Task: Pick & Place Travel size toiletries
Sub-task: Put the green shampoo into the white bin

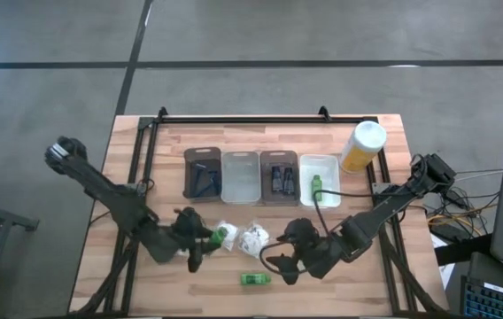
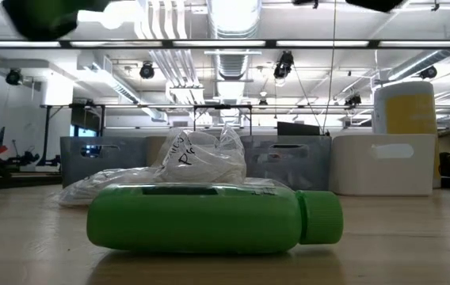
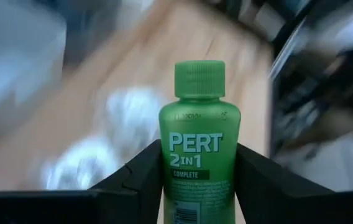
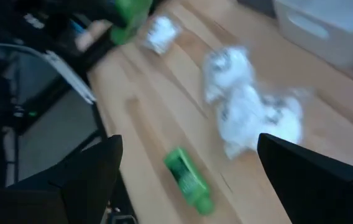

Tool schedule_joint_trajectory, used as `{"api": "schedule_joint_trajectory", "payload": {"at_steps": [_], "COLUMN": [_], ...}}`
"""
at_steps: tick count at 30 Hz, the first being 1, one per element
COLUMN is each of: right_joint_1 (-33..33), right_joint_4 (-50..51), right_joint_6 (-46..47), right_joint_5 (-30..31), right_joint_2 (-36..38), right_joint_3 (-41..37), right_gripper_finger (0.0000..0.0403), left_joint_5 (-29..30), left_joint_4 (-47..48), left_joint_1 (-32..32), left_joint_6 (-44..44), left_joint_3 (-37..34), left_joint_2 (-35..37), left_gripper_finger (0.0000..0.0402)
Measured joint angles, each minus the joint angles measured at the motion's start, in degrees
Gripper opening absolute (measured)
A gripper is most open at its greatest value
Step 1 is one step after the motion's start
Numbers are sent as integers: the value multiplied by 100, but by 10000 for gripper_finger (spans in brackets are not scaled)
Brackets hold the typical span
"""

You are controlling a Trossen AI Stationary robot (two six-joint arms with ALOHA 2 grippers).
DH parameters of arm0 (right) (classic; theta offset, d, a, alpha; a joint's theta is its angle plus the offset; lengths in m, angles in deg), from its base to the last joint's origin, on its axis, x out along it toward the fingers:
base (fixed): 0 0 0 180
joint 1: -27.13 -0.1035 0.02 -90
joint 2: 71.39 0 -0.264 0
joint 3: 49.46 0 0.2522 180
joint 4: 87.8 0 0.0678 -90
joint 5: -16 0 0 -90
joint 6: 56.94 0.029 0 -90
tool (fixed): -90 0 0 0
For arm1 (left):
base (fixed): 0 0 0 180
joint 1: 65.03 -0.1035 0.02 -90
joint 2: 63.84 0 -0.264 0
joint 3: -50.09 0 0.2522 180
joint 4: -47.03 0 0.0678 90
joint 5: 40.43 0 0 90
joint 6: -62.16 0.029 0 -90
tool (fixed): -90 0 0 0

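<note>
My left gripper (image 1: 205, 240) is over the table's near left part, shut on a bright green bottle (image 3: 198, 143) labelled PERT 2in1. A second green bottle (image 1: 253, 279) lies on its side near the front edge, large in the low view (image 2: 209, 218). Two white crinkly bundles (image 1: 252, 237) (image 1: 227, 225) lie between the grippers. My right gripper (image 1: 283, 259) hangs open just right of them, and its wrist view looks past its fingers (image 4: 189, 143) at the lying bottle (image 4: 189, 180). A third green bottle (image 1: 317, 186) lies in the white tray. My left gripper pinches the green bottle's body by its two sides (image 3: 164, 180), one dark finger (image 3: 140, 177) on each side. The fingers lie along the bottle. Its cap end (image 3: 199, 78) sticks out beyond the fingertips, toward the table's right. The bottle is lifted clear of the table.
Four trays stand in a row at mid-table: dark (image 1: 203, 175), clear (image 1: 241, 175), dark (image 1: 278, 176) and white (image 1: 320, 167). A tall yellow bottle with a white cap (image 1: 362, 146) stands right of them. A black frame rail (image 1: 260, 118) runs along the far edge.
</note>
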Motion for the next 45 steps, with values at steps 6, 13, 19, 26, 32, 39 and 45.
{"api": "schedule_joint_trajectory", "payload": {"at_steps": [6,13,19,26,32,39,45], "right_joint_1": [46,378,667,730,737,732,734], "right_joint_4": [-833,-1892,-2878,-2851,-2906,-2900,-2897], "right_joint_6": [-1138,-2346,-2929,-3031,-3092,-3105,-3175], "right_joint_5": [333,348,-3,104,135,149,164], "right_joint_2": [49,257,264,258,254,214,216], "right_joint_3": [0,0,1,0,0,0,0], "right_gripper_finger": [368,368,368,368,368,368,368], "left_joint_5": [191,-455,-1039,-1507,-1711,-1888,-2044], "left_joint_4": [-1596,-3477,-3907,-4637,-4919,-5623,-5797], "left_joint_1": [-244,-777,-1232,-1431,-1563,-1770,-1811], "left_joint_6": [1121,2219,2335,2345,2279,2250,2182], "left_joint_3": [-57,-76,-76,-76,-76,-76,64], "left_joint_2": [553,591,398,121,-87,-442,-739], "left_gripper_finger": [169,170,170,170,170,170,170]}}
